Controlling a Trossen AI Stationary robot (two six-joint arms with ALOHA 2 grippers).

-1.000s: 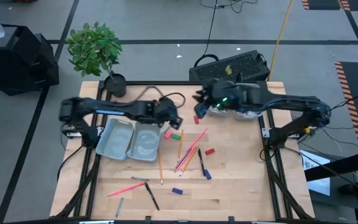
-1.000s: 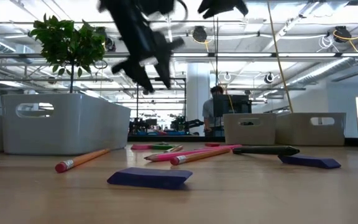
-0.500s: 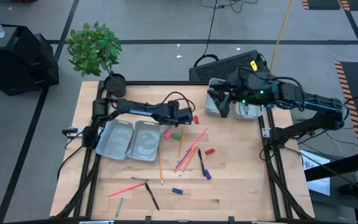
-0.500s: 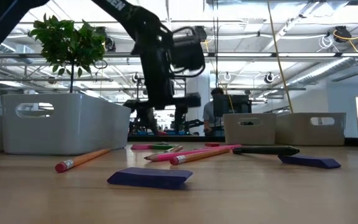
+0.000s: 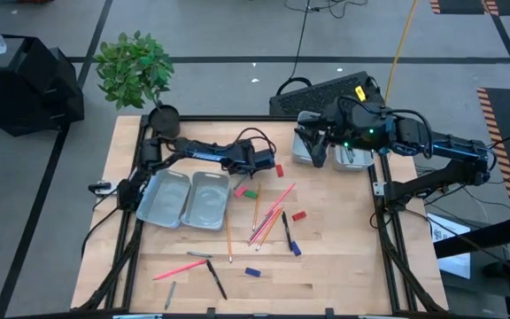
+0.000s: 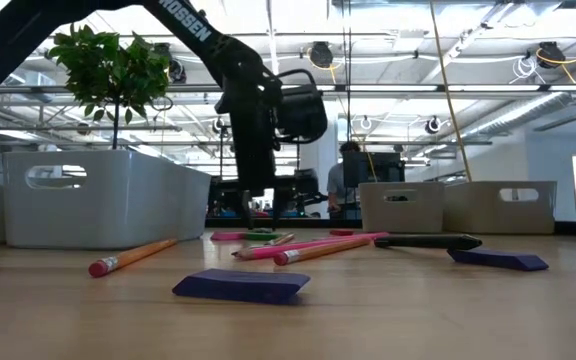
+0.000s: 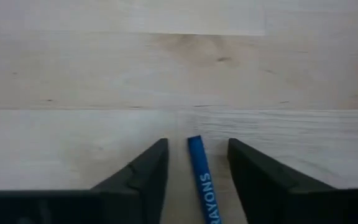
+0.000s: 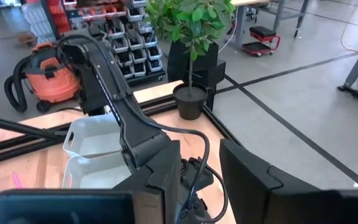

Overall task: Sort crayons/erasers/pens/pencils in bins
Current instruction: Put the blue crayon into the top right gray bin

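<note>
A blue crayon lies flat on the wood, between the open fingers of my left gripper; a gap shows on each side of it. That gripper stands low over the table's far middle, fingers pointing down, next to a red eraser. My right gripper hangs open over the right pair of bins with nothing between its fingers. The left pair of bins lies nearer the left edge. Orange and pink pencils, black pens and small erasers are scattered over the table's middle and front.
A potted plant stands at the far left corner. A pink pencil lies near the front edge. A green eraser and a pink eraser lie just in front of the left gripper. A black case sits beyond the far edge.
My left gripper has gone toward the table's right edge and come down from high above to just over the wood, its fingers now on either side of the blue crayon. My right gripper has drawn back toward the right edge and now stays over the right bins.
</note>
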